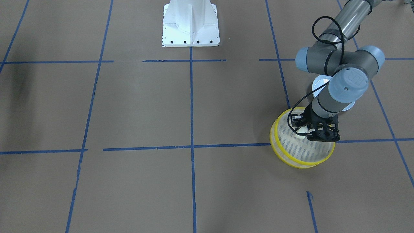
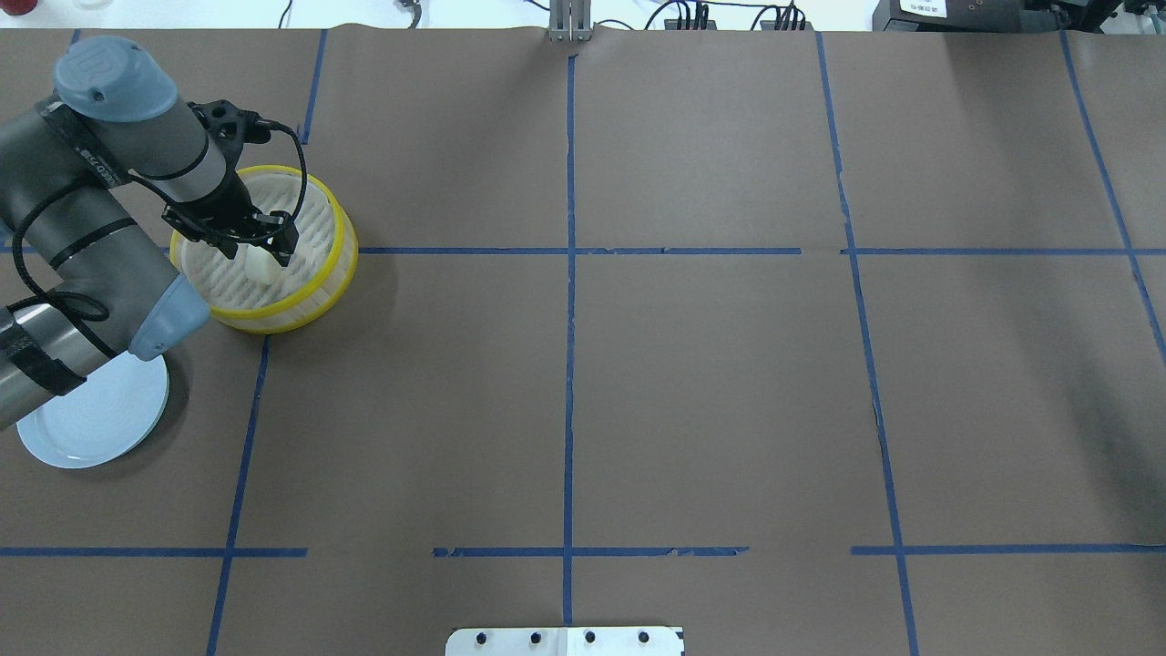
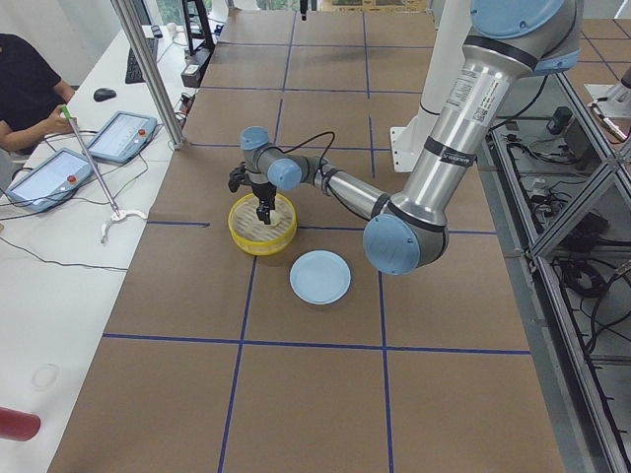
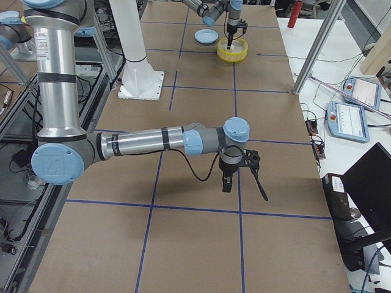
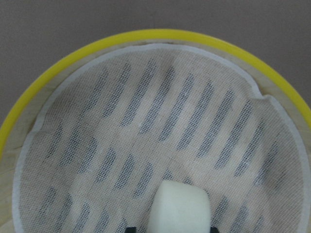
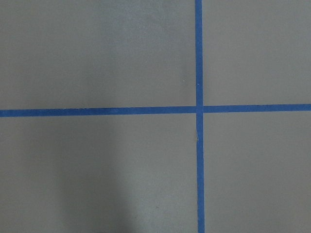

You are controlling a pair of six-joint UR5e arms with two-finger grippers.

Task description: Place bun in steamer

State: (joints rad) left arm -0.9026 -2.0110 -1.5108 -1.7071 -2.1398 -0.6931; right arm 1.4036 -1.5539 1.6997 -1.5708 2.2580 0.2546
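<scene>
The steamer [image 2: 335, 273], a round basket with yellow rims and a whitish slotted base, stands at the table's far left; it also shows in the front view [image 1: 292, 162] and the left wrist view [image 5: 170, 35]. My left gripper [image 2: 263, 258] reaches down inside it and is opening to let go of the bun [image 2: 260, 268], a small cream-white lump at or just above the basket's base [image 5: 181, 208]. My right gripper [image 4: 229, 180] hangs low over bare table far from the steamer; I cannot tell whether it is open or shut. Its wrist view shows only paper and blue tape.
A pale blue round plate [image 2: 91, 428] lies on the table beside the steamer, partly under my left arm. The robot's white base [image 1: 190, 26] stands at the table's near middle. Blue tape lines cross the brown paper.
</scene>
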